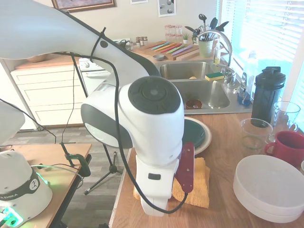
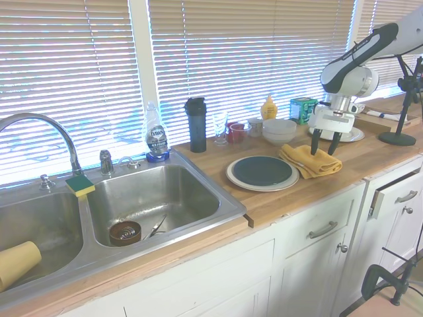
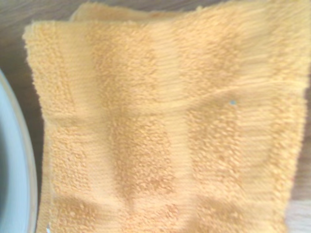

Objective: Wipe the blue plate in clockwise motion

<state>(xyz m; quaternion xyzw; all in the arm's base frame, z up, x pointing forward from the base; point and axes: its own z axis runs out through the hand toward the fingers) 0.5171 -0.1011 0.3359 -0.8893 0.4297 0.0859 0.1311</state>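
So the gripper (image 2: pixel 325 143) is hanging right above the folded orange towel (image 2: pixel 310 160), fingers (image 2: pixel 315 141) spread apart and pointing straight down, with nothing between them. From the second exterior view the tips look just over the cloth, though I can't tell for sure if they're touching it.

That towel lies on the wooden counter (image 2: pixel 344 165), right up against the rim of the cream plate (image 2: pixel 232 178). Stacked on that cream plate is the blue plate (image 2: pixel 262 170), nothing on it. In the first exterior view the arm blocks most of the blue plate (image 1: pixel 195 132) and part of the towel (image 1: pixel 201 183). Up close, the wrist view is basically all orange terry (image 3: pixel 165 126).

Behind the towel sits a stack of white bowls (image 2: pixel 279 130).
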